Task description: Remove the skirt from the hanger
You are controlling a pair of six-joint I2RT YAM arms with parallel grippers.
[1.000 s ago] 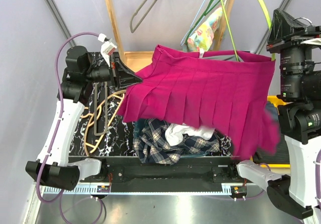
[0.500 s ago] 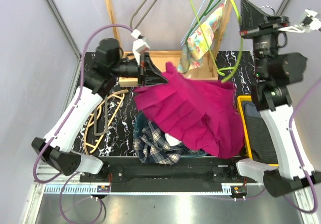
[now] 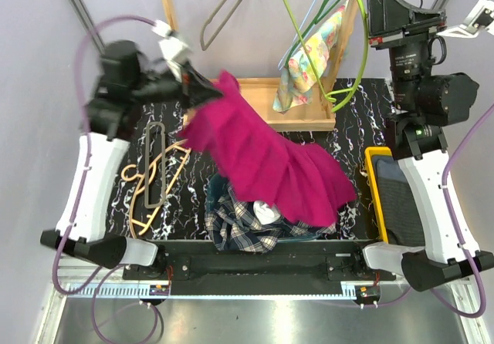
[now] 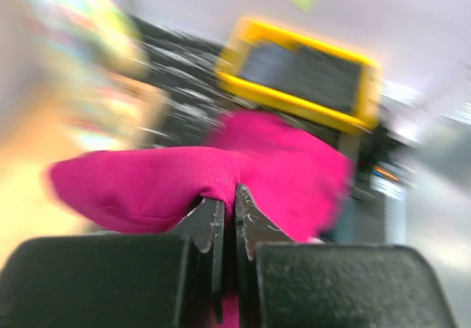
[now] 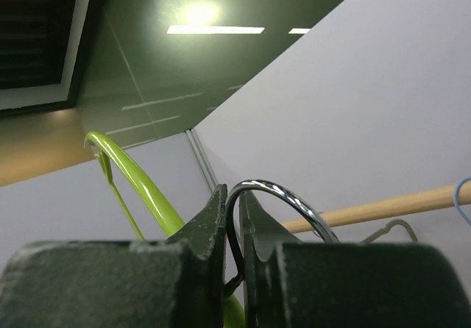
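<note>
left end effector (image 4: 227, 204) clamped tight on one edge of pink skirt (image 3: 266, 163), held up-left of plaid clothes pile (image 3: 235, 224). skirt drapes down, low end lying on that pile on black bench (image 3: 355, 132). right end effector (image 5: 232, 195) pinched on chrome hook (image 5: 291, 199) of green hanger (image 3: 363, 47), high up-right of pile, apart from skirt.

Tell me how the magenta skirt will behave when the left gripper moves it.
Likely floppy: the skirt drapes limply from the left gripper, pinched at one edge. Probably light, since that single pinch lifts most of it. Its trailing hem may drag over the clothes pile.
</note>
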